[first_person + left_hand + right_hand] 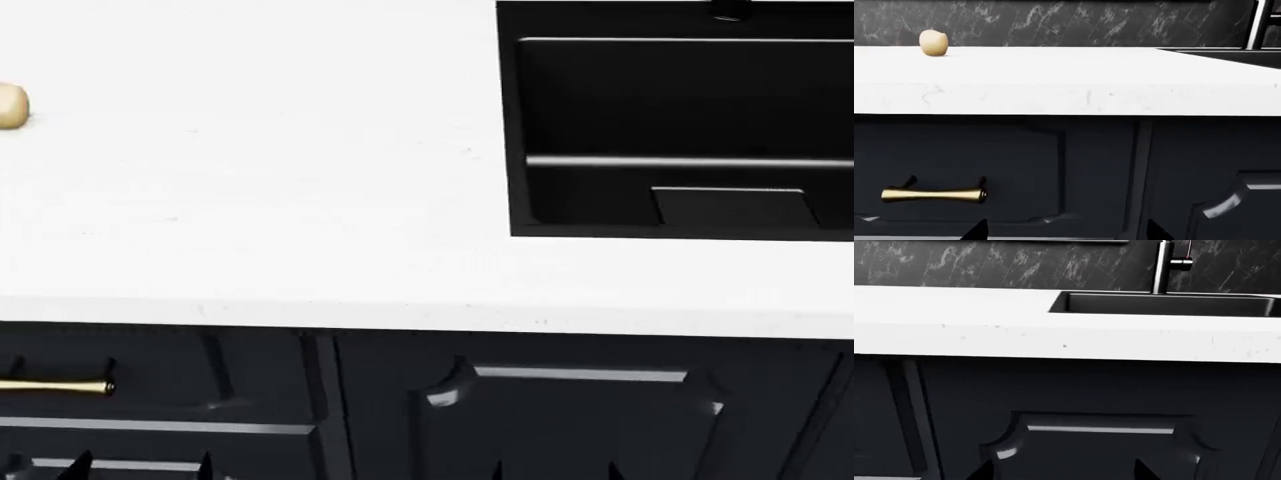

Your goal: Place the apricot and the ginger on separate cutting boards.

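The apricot (pixel 933 42) is a small, smooth, pale cream oval lying alone on the white countertop (pixel 1074 75). The head view cuts it off at the far left edge, where the apricot (pixel 7 106) sits well back from the counter's front. My left gripper (pixel 1066 233) hangs below counter height in front of the dark cabinet, open, with nothing between its tips. My right gripper (pixel 1065 473) is just as low, facing the cabinet door under the sink, and is also open and empty. Only dark fingertips (pixel 80 466) of both grippers show in the head view. The ginger and the cutting boards are out of view.
A black sink (pixel 514 130) is sunk into the countertop (pixel 267 200) at the right, with a steel faucet (pixel 1164 267) behind it. Dark cabinet fronts run under the counter. One drawer has a brass handle (pixel 934 194). A dark marbled backsplash (pixel 1054 22) closes the back.
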